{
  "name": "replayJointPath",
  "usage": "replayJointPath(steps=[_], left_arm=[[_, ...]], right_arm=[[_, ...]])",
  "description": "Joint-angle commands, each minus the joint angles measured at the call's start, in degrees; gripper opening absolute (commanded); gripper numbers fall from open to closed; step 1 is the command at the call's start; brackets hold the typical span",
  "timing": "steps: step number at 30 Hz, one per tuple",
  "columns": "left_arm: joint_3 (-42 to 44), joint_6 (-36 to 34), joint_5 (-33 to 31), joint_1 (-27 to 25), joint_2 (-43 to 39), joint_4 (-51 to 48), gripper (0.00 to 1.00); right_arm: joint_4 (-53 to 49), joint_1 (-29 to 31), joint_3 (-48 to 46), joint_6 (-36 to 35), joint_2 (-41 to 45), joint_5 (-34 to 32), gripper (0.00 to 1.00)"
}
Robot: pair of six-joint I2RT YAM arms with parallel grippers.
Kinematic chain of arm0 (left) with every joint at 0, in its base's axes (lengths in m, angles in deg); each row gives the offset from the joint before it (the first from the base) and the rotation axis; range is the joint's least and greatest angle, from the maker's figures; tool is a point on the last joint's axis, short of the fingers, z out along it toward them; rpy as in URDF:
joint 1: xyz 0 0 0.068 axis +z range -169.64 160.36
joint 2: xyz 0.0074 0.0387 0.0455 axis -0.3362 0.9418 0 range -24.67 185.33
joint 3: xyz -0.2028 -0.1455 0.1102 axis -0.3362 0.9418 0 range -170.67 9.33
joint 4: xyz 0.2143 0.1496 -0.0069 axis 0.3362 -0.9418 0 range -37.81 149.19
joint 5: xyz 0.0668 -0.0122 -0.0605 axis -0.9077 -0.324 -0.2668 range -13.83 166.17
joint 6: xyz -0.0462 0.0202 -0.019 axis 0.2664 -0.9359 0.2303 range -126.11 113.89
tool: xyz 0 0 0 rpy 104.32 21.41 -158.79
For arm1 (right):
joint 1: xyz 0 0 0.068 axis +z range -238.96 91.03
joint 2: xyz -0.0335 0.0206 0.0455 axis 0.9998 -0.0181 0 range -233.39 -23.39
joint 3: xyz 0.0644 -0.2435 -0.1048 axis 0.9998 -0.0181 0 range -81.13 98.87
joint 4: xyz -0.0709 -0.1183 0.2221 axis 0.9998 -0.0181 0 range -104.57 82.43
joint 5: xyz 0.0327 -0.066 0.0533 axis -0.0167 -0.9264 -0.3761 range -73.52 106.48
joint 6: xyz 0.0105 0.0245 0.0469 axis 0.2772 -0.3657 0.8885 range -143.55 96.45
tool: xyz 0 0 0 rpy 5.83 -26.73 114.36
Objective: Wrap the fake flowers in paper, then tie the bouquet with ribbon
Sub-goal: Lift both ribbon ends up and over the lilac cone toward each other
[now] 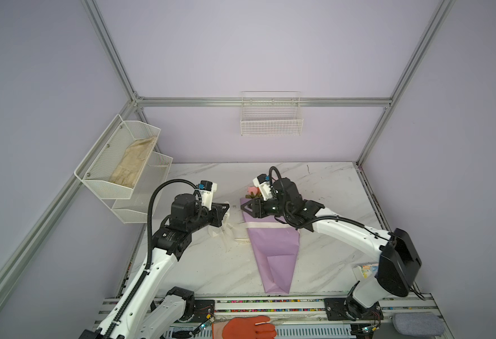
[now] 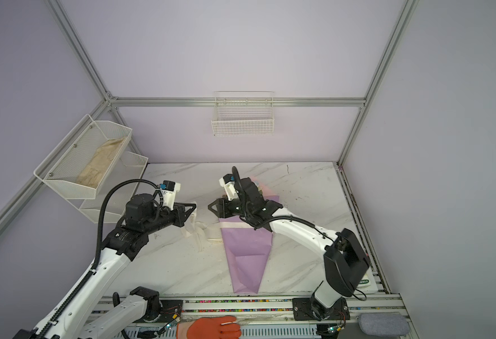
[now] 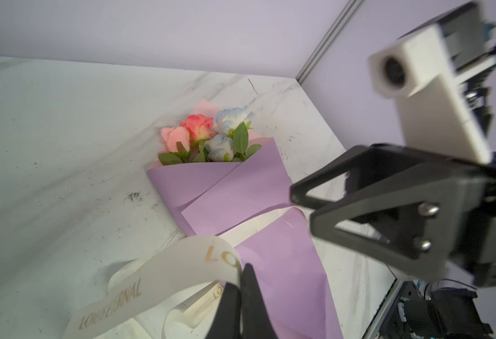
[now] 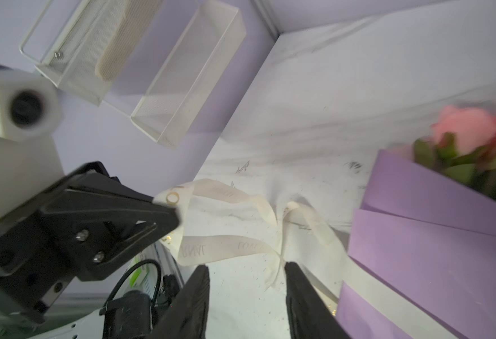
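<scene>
Two strands are needed: one end of the ribbon [image 3: 164, 270] is pinched in the closed left gripper [image 1: 227, 207]; the right gripper [image 4: 246, 271] is held parted and empty, the bouquet [image 1: 273, 246] lying just beneath and beside it. The loose strand ahead should be gripped squarely.

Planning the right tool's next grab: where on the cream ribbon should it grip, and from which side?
Probably the raised, twisted stretch of the ribbon between the bouquet and the left tool, which pinches it. Come from above with the open right tool, jaws across its width. That stretch seems to stand off the table, while the band over the bouquet lies flat.
</scene>
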Motion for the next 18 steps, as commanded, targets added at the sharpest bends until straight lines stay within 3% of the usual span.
replayJointPath(steps=[1, 5, 10, 12, 14, 18], left_arm=[[-12.04, -4.75, 1.87, -3.27, 5.83, 2.88, 0.00], [-20.42, -10.64, 4.87, -7.68, 15.64, 1.25, 0.00], [-31.03, -16.91, 8.40, -11.86, 27.59, -4.52, 0.00], [-33.05, -18.20, 9.67, -12.50, 29.82, -5.45, 0.00], [-33.95, -18.82, 10.21, -12.85, 31.05, -5.54, 0.00], [-34.98, -19.35, 10.70, -13.03, 32.19, -5.72, 0.00]], right_arm=[[1.16, -3.35, -7.34, -2.57, 6.98, -10.33, 0.45], [8.71, -3.92, -16.87, -9.85, 13.70, -15.32, 0.45], [19.19, -3.89, -24.66, -20.21, 13.36, -13.41, 0.46], [21.51, -3.89, -25.25, -24.51, 11.77, -12.40, 0.46], [23.95, -4.04, -25.74, -23.78, 10.39, -15.52, 0.47], [30.56, -4.25, -26.46, -27.05, 6.23, -9.18, 0.50]])
